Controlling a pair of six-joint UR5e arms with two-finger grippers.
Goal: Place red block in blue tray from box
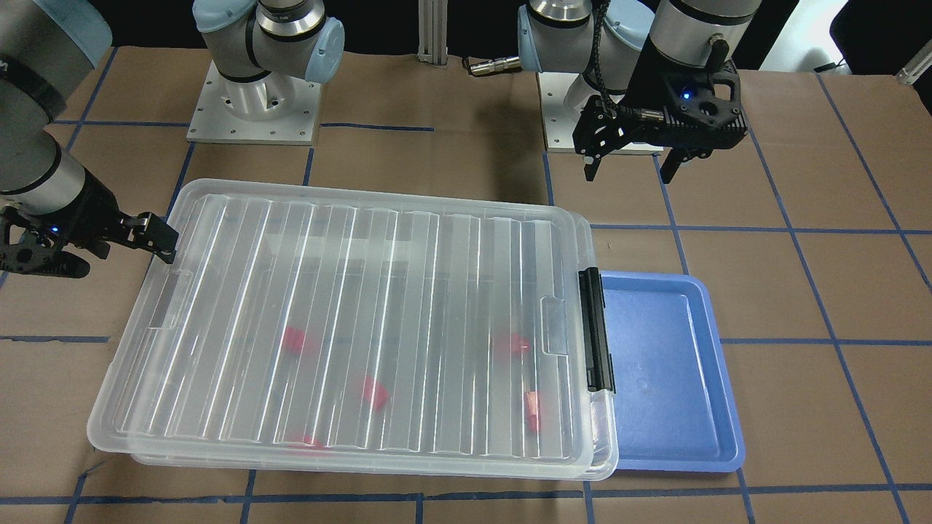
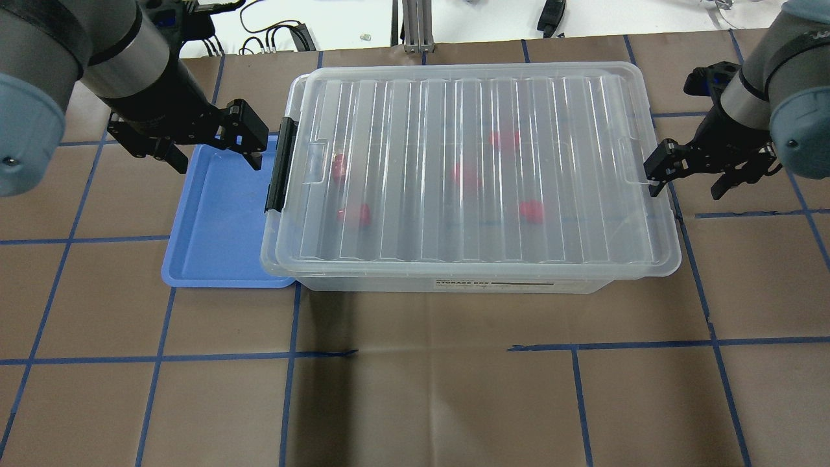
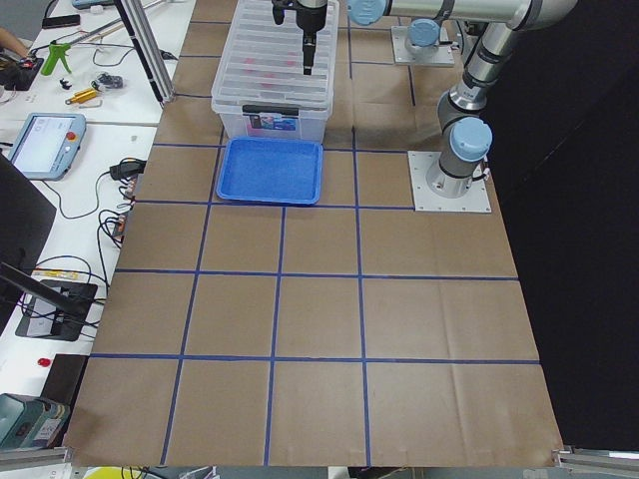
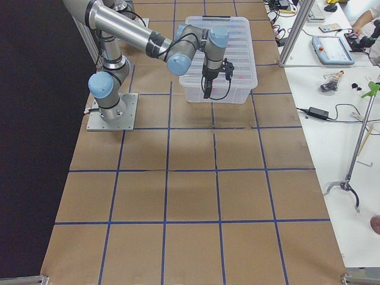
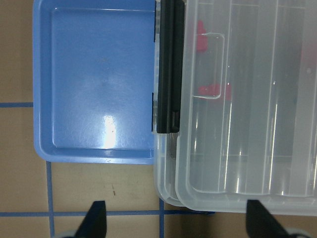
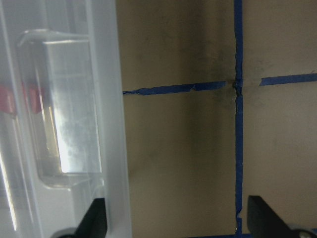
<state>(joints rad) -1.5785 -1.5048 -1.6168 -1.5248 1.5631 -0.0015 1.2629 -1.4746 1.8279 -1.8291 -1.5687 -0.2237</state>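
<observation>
The box (image 2: 473, 168), a clear bin, stands mid-table with its ribbed lid on and its black clip latch (image 2: 280, 165) at the left end. Several red blocks (image 2: 465, 175) show blurred through the lid. The blue tray (image 2: 220, 220) lies empty against the latch end, partly under the box rim. My left gripper (image 2: 217, 159) is open and empty above the tray's far end, beside the latch. My right gripper (image 2: 686, 189) is open and empty just off the box's opposite end. The left wrist view shows the tray (image 5: 99, 84) and latch (image 5: 168, 69). The right wrist view shows the lid edge (image 6: 64, 124).
The brown table (image 2: 415, 389) carries a grid of blue tape lines. The two arm bases (image 1: 251, 109) stand behind the box. A bench with tools and a tablet (image 3: 45, 145) runs along the table side opposite the arm bases.
</observation>
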